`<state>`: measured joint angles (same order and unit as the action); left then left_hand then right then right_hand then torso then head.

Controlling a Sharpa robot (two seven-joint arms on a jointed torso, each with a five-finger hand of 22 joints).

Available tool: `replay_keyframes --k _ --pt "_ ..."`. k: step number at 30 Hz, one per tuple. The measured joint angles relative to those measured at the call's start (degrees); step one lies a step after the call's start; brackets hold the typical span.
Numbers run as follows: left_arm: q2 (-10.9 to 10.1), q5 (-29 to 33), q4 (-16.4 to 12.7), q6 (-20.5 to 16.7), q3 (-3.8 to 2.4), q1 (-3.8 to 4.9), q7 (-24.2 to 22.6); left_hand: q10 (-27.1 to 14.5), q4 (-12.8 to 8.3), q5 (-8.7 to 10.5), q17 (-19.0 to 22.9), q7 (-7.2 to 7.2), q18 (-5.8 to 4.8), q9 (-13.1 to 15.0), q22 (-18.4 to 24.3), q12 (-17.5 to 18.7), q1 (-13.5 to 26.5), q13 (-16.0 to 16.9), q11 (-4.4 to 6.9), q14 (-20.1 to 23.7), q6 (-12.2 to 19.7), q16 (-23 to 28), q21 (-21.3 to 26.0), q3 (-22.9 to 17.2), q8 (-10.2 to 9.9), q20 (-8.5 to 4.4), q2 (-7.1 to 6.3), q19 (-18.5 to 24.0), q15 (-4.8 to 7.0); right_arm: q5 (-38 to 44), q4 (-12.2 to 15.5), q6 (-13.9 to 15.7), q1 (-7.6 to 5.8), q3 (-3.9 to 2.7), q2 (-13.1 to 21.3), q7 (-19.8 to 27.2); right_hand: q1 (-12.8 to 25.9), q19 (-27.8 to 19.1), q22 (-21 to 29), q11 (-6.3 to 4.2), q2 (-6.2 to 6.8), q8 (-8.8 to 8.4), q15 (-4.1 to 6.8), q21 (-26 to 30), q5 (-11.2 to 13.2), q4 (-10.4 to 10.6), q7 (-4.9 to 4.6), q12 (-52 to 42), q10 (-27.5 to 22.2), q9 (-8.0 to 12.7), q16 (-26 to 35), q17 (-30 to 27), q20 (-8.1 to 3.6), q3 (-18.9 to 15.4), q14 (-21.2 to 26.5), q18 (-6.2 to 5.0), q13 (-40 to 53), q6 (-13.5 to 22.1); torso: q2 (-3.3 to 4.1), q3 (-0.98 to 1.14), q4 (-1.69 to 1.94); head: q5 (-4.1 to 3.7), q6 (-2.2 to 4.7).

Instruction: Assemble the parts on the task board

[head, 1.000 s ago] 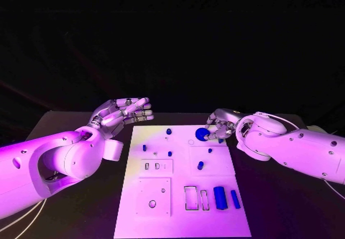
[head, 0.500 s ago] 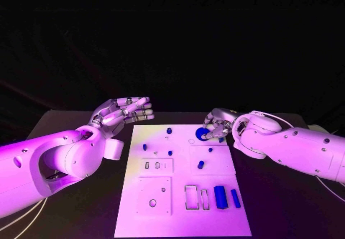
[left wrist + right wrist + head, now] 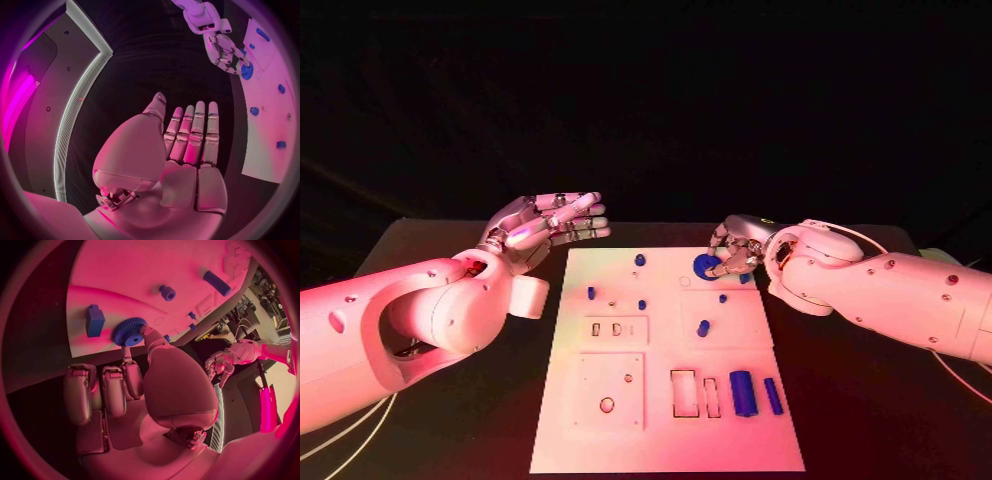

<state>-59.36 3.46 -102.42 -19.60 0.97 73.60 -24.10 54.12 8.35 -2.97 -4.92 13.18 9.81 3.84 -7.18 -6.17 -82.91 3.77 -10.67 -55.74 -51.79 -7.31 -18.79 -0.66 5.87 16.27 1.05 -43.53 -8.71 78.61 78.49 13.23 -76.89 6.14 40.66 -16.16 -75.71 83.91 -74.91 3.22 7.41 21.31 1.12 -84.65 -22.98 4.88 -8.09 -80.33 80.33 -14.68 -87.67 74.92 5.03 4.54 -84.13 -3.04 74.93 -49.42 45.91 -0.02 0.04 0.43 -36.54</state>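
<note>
The white task board (image 3: pixel 668 420) lies in the middle of the table. My right hand (image 3: pixel 737 250) pinches a blue gear (image 3: pixel 707 265) with its fingertips, just above the board's far right part. The right wrist view has the gear (image 3: pixel 129 332) at the fingertips, beside a blue block (image 3: pixel 95 320) on the board (image 3: pixel 125 270). My left hand (image 3: pixel 548 225) hovers open, palm sideways and fingers straight, off the board's far left corner. From the left wrist view, this hand (image 3: pixel 181 150) holds nothing, with the gear (image 3: pixel 247 71) and the right hand (image 3: pixel 222 47) farther off.
Small blue parts stand on the board: a peg (image 3: pixel 640 260) at the far edge, others at mid-board (image 3: pixel 702 327), and two long bars (image 3: pixel 744 392) near the front right by empty slots (image 3: pixel 684 394). Bare black table (image 3: pixel 862 420) flanks the board.
The right forearm has shifted slightly, while the gear stays at about the same spot over the board. The left hand has not moved.
</note>
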Motion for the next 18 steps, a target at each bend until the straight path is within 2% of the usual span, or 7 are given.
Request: replay_keyframes --k 1,2,7,8,18 --pt "0.0 0.0 0.0 0.0 0.0 0.0 0.01 0.0 0.0 0.0 0.0 0.0 0.0 0.0 0.0 0.0 0.0 0.0 0.0 0.0 0.0 0.0 0.0 0.0 0.0 0.0 0.0 0.0 0.0 0.16 0.06 -0.08 0.0 0.0 0.03 -0.01 -0.55 0.0 0.0 -0.15 -0.17 0.26 0.0 -0.05 0.17 -0.29 0.0 -0.21 0.15 -0.08 -0.08 0.0 0.0 0.34 0.0 0.08 0.0 0.0 0.0 0.01 -0.03 0.01 -0.03" --pt "-0.01 0.0 0.0 0.0 0.0 0.0 0.01 0.0 0.0 0.0 0.0 0.0 0.0 0.0 0.0 0.0 0.0 0.0 0.0 0.0 0.0 0.0 0.0 0.0 0.0 0.0 0.0 0.0 0.0 0.34 0.11 -0.15 0.0 0.0 0.06 -0.01 -1.04 0.0 0.0 -0.2 -0.4 0.58 0.0 -0.23 0.6 -0.51 0.15 -0.26 0.2 -0.18 -0.22 0.0 0.0 0.87 0.0 0.61 0.0 -0.14 -0.01 0.01 -0.04 0.01 -0.04" --pt "-0.02 0.0 0.0 0.01 0.0 0.0 0.06 0.0 0.0 0.0 0.0 0.0 0.0 0.0 0.0 0.0 0.0 0.0 0.0 0.0 0.0 0.0 0.0 0.0 0.0 0.0 0.0 0.0 0.0 1.33 0.61 -0.54 -0.03 -0.08 0.32 0.0 -2.54 0.0 0.0 -0.54 -0.97 1.74 0.0 -0.66 1.39 -1.86 0.75 -1.12 0.94 -0.25 -0.29 0.0 0.0 3.52 0.0 0.63 0.0 -0.78 -0.05 0.0 -0.03 -0.07 -0.1" --pt "-0.02 0.0 0.0 0.02 0.0 0.0 0.08 0.0 0.0 0.0 0.0 0.0 -0.01 0.0 0.0 0.0 0.0 0.0 0.0 0.0 0.0 0.0 0.0 0.0 0.0 0.0 0.0 0.0 0.0 1.6 0.68 -0.58 -0.04 -0.1 0.37 0.03 -2.78 0.0 0.0 -0.71 -0.74 1.87 0.0 -0.66 1.52 -2.03 0.89 -1.22 1.11 -0.27 -0.45 0.0 0.0 3.98 0.0 0.63 -0.01 -1.12 -0.05 0.0 -0.01 -0.07 -0.1" --pt "-0.07 0.01 -0.04 0.03 0.0 0.0 0.22 0.0 0.0 0.0 0.0 0.0 -0.01 0.0 -0.01 0.0 0.0 0.0 0.0 0.0 0.0 0.0 0.0 0.0 0.0 0.0 0.0 0.0 0.0 4.61 0.99 -0.34 -0.05 -0.14 0.18 0.22 -3.2 0.0 -0.04 -1.14 -1.05 2.47 0.22 -1.06 2.06 -2.61 0.9 -1.53 1.54 -0.28 -0.45 -0.01 0.0 6.95 0.21 0.62 -0.01 -1.7 -0.04 -0.01 0.0 -0.18 -0.02"
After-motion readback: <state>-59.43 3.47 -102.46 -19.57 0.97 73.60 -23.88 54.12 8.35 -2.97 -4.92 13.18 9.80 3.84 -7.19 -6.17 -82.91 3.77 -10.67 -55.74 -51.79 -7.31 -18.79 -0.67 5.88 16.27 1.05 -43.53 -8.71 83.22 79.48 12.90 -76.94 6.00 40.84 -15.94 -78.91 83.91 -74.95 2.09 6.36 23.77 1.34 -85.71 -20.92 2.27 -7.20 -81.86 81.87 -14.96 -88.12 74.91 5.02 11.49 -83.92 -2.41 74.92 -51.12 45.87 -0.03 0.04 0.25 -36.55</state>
